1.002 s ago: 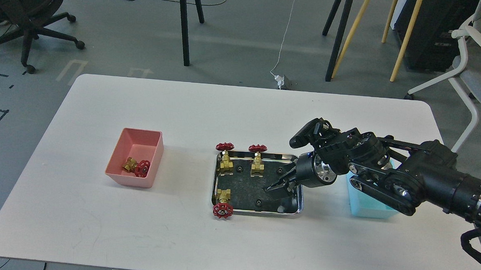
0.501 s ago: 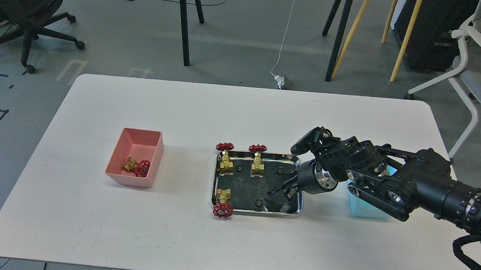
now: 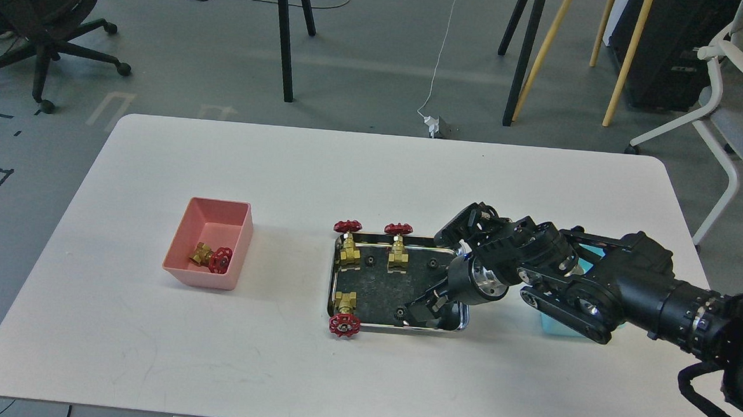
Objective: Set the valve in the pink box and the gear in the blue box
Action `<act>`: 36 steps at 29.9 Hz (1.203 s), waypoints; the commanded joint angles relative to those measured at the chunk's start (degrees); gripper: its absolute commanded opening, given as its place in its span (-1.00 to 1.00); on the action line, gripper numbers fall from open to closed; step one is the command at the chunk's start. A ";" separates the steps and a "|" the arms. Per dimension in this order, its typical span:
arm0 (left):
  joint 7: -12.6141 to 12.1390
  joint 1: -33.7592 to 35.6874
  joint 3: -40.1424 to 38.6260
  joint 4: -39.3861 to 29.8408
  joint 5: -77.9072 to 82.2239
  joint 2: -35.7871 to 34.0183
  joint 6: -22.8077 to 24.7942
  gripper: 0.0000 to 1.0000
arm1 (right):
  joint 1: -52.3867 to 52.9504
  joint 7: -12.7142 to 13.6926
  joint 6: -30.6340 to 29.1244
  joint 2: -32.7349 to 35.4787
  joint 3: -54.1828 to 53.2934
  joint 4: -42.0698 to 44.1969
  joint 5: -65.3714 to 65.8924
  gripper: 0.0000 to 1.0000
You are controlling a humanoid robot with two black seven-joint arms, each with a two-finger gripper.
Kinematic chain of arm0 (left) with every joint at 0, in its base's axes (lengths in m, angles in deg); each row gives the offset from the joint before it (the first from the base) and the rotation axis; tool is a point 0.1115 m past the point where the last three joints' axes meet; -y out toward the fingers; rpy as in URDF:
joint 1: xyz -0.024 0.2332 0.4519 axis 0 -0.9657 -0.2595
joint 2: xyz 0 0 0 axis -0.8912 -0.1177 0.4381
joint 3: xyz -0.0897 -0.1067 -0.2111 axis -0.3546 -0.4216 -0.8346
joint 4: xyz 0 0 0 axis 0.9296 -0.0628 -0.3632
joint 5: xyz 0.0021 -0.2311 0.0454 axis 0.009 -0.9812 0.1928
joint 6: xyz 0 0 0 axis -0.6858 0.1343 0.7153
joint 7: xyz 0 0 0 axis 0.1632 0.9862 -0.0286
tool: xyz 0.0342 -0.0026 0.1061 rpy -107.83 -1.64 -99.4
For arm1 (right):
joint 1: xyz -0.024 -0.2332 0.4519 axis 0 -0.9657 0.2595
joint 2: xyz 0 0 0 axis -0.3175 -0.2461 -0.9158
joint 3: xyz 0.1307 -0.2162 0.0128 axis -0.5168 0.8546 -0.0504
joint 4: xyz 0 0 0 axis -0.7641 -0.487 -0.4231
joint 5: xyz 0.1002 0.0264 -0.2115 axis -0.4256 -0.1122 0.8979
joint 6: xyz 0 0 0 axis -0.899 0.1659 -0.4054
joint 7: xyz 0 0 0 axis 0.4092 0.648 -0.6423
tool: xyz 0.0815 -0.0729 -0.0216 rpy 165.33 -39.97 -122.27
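While low over steel tray, near-right corner: right gripper, dark, finger gap and contents not discernible. Gear loose on tray floor just beside fingertips. Valve already in pink box; three more at tray. Blue box mostly hidden behind arm. Risk: tiny gear skidding on slick steel, or fingers jamming against tray rim.

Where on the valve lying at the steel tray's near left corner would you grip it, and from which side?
Grip that valve across its brass body, coming from above. It lies on its side with the red handwheel hanging over the tray's rim, so the body probably gives two reachable sides.
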 commanded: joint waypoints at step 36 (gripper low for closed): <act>-0.01 0.89 0.00 1.49 0.00 -0.26 0.39 0.92 | 1.03 2.96 0.01 -2.06 1.69 -0.75 0.17 -0.10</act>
